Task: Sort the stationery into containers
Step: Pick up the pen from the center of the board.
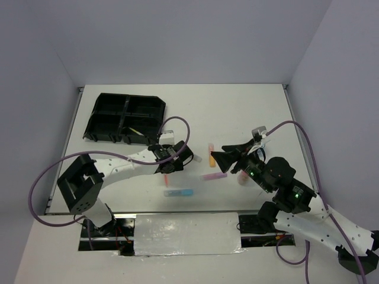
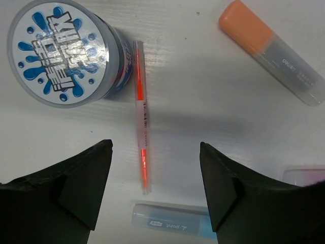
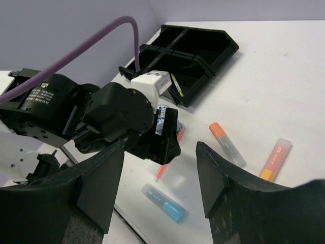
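My left gripper (image 1: 169, 167) is open and empty, pointing down over a thin orange-red pen (image 2: 141, 122) that lies between its fingers on the table. A blue-white tape roll (image 2: 61, 53) stands just left of the pen. A blue highlighter (image 2: 172, 222) lies nearer than the pen tip, an orange highlighter (image 2: 271, 51) to the far right, and a purple one (image 2: 304, 175) at the right edge. My right gripper (image 1: 218, 160) is open and empty above the table, facing the left gripper (image 3: 167, 137). The black four-compartment tray (image 1: 127, 118) sits at the far left.
A yellow pen (image 3: 176, 84) lies in a near compartment of the tray (image 3: 193, 51). A pink-and-orange marker (image 3: 275, 159) lies right of the orange highlighter (image 3: 227, 144). Something pinkish (image 1: 241, 177) shows under my right wrist. The purple cable arcs over the left arm.
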{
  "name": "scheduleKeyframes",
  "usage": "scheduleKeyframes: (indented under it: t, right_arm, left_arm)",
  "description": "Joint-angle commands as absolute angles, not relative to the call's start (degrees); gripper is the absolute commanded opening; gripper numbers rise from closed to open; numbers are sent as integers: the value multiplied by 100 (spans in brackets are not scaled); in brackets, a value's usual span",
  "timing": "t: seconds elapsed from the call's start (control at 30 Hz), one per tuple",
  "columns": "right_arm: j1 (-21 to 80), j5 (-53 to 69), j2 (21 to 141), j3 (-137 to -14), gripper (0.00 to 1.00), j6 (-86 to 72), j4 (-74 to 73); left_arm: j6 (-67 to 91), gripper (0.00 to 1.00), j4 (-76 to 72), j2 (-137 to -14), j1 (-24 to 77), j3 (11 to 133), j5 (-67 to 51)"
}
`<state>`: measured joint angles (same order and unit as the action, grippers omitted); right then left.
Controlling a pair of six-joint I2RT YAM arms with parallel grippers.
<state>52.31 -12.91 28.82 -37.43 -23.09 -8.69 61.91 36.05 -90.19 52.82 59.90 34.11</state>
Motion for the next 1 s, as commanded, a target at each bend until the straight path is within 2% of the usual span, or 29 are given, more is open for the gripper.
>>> scheduleKeyframes:
  t: [0.0, 0.27, 0.37, 0.53, 0.67, 0.77, 0.83, 0.93, 0.97]
  right_arm:
    - [5247, -1362, 2742, -3613, 66, -2276, -1090]
    - [5238, -1283, 2777, -3507, 67, -2241, -1020]
    - [5238, -1266, 2865, -3507, 67, -2241, -958]
    - [5247, -1143, 3084, -3542, 67, -2259, -835]
    - [5247, -1090, 3208, -3586, 67, -2268, -800]
    - [5247, -1081, 3243, -3603, 67, -2294, -747]
    - [5247, -1064, 3269, -3630, 67, -2294, -738]
    - [5247, -1081, 3278, -3665, 68, -2294, -738]
    - [5238, -1090, 3278, -3665, 68, -2294, -730]
  left_arm:
    - [6354, 81, 3753, -9228, 5291, 6170, 3463]
    - [6398, 74, 3305, -9457, 5194, 5714, 3234]
    - [6337, 67, 2998, -9466, 5124, 5494, 3077]
    - [6223, 64, 2524, -9475, 5010, 5221, 2857]
    - [6100, 44, 2189, -9510, 4966, 5028, 2655]
    - [6056, 42, 2022, -9597, 4966, 4966, 2505]
    - [6038, 36, 1951, -9668, 4966, 4931, 2453]
    - [6003, 18, 1837, -9729, 4966, 4922, 2338]
    - [5959, 7, 1802, -9738, 4966, 4931, 2312]
